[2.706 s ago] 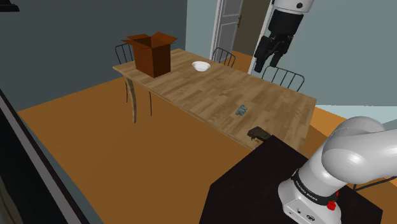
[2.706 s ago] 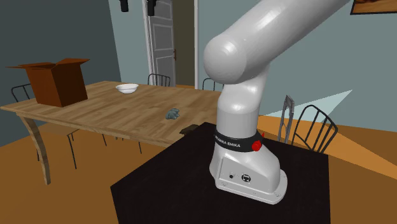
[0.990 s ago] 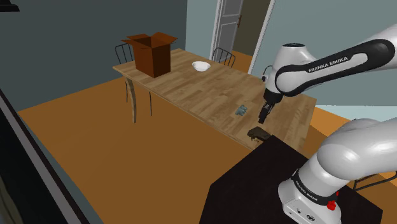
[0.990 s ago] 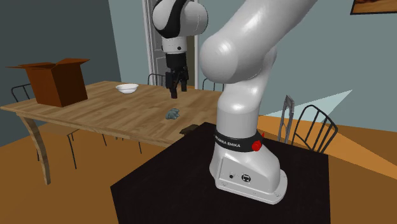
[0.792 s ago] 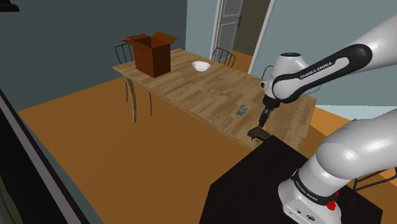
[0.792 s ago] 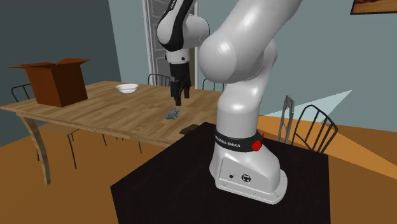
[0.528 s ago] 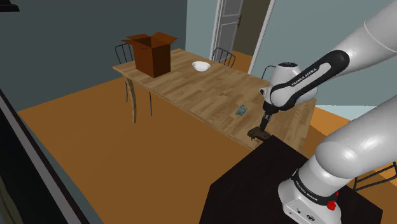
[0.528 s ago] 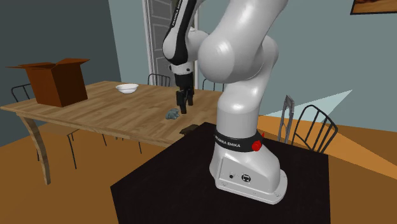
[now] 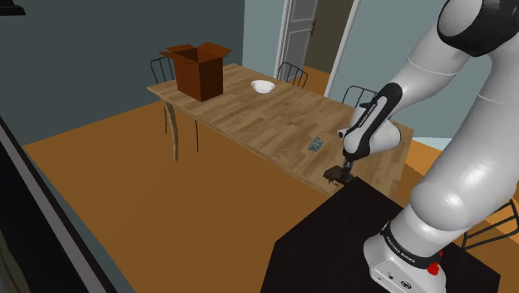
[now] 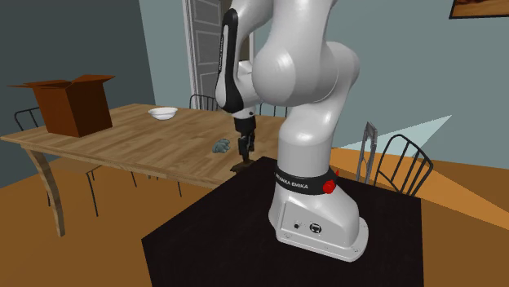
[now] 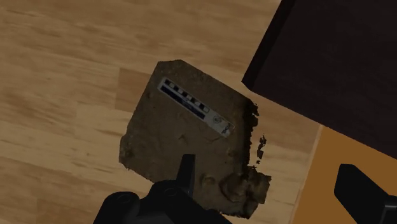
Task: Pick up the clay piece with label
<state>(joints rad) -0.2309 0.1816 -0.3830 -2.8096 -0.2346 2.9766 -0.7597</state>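
Observation:
The clay piece (image 11: 188,133) is a flat brown slab with a rough, crumbly edge and a narrow blue-and-white label strip (image 11: 193,105) across its top face. It lies on the wooden table (image 9: 249,116) at the near edge, right beside the black stand (image 9: 374,241). My black gripper (image 9: 343,169) hangs straight down just above the clay piece (image 9: 335,175), also visible in the second exterior view (image 10: 243,157). In the wrist view the gripper (image 11: 273,184) is open: one finger is over the slab, the other over the orange floor past the table edge. Nothing is held.
A small crumpled blue-grey object (image 9: 315,144) lies on the table a little beyond the clay. A white bowl (image 9: 263,86) and an open brown cardboard box (image 9: 198,70) stand at the far end. Wire chairs (image 9: 370,101) line the table's far side.
The arm has swung down and toward the stand, lowering the gripper from above the table to just over the clay piece. The fingers stayed apart; the clay has not moved.

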